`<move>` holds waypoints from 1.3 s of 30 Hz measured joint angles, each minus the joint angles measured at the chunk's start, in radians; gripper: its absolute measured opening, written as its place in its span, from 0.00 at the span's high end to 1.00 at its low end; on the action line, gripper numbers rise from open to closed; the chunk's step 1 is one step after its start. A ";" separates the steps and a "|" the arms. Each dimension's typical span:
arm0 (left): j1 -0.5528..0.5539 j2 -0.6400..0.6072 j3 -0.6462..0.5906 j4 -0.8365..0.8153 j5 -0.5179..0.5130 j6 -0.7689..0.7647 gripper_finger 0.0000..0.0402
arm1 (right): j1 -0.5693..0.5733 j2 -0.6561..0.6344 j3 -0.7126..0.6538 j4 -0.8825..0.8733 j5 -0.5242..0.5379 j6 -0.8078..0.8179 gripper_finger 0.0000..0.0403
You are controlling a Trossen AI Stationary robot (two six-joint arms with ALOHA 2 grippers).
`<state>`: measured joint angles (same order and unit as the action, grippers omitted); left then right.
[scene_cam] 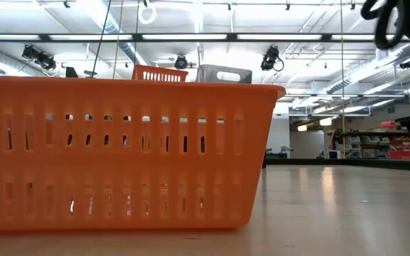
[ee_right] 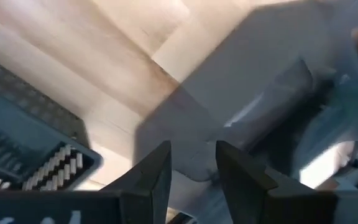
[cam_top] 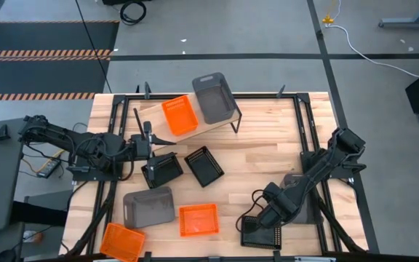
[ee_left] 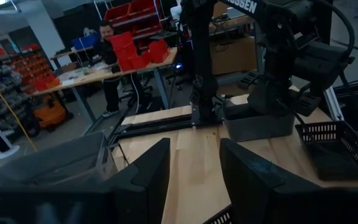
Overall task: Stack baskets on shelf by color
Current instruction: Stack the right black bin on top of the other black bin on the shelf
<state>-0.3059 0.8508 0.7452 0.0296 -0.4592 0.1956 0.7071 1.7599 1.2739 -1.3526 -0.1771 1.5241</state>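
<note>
My two arms are dark, jointed links with black cables looping off the left one, white lettering up behind my right gripper (cam_top: pixel 257 224), and each gripper (ee_left: pixel 194 168) ends in two black, wedge-shaped fingers.

I am seeing: surface (cam_top: pixel 268 156), pale wood planks, smooth; orange basket (scene_cam: pixel 119 153), slotted glossy plastic; shelf (cam_top: pixel 151 113), light wood.

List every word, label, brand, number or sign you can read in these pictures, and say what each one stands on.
"SSEN": white letters, cut off at the left, on the dark upper part of the right arm in the left wrist view.
Nothing else is readable: the baskets, shelf and table show no lettering, and anything on the red bins behind is too small to tell.
</note>
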 joint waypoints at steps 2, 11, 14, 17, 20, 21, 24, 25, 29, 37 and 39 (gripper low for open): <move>0.000 0.000 0.000 -0.001 0.000 -0.002 0.64 | 0.005 0.000 -0.002 -0.027 0.000 0.023 0.67; 0.000 0.000 0.000 0.000 0.000 -0.003 0.63 | 0.012 -0.002 -0.149 0.208 -0.008 0.013 0.67; 0.000 0.000 0.000 0.000 0.000 -0.003 0.63 | 0.001 -0.002 -0.211 0.273 -0.023 -0.032 0.67; 0.000 0.000 0.000 0.000 0.000 -0.002 0.63 | -0.022 -0.004 -0.242 0.287 -0.025 -0.094 0.68; 0.000 0.000 0.000 0.001 0.000 -0.002 0.63 | -0.048 -0.004 -0.237 0.287 0.030 -0.210 0.71; 0.000 0.000 0.000 0.001 0.000 -0.002 0.63 | -0.060 -0.004 -0.229 0.288 0.057 -0.256 0.73; 0.000 0.000 0.000 0.001 0.000 -0.003 0.63 | -0.095 0.000 -0.207 0.271 0.195 -0.443 0.78; 0.000 0.000 0.000 0.001 0.000 -0.004 0.63 | -0.114 0.001 -0.197 0.276 0.224 -0.514 0.80; 0.000 0.000 0.000 -0.003 0.000 -0.028 0.63 | -0.166 0.000 -0.176 0.301 0.297 -0.741 0.88; -0.002 0.000 0.000 -0.008 0.000 -0.044 0.63 | -0.288 0.000 -0.150 0.384 0.311 -0.894 0.97; -0.002 0.000 0.000 -0.010 0.000 -0.054 0.63 | -0.296 -0.002 -0.146 0.395 0.312 -0.970 0.97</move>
<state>-0.3077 0.8509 0.7452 0.0193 -0.4591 0.1414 0.4111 1.7583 1.1279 -0.9578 0.1350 0.5540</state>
